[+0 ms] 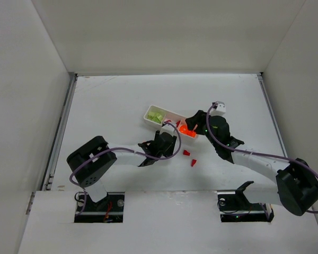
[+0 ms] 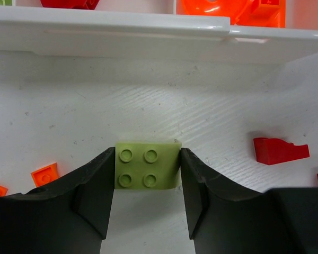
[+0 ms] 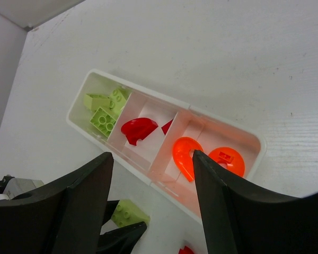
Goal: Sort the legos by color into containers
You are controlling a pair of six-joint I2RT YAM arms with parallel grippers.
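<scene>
A white table (image 1: 122,100), faintly scuffed, fills the middle of the overhead frame, enclosed by plain white walls (image 1: 169,32) at the top, left and right, with a grey metal rail (image 1: 61,132) along its left edge.

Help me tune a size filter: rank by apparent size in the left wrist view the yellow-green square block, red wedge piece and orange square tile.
Largest: yellow-green square plastic block, though possibly nearer the camera.
Middle: red plastic wedge piece.
Smallest: orange square plastic tile.
</scene>
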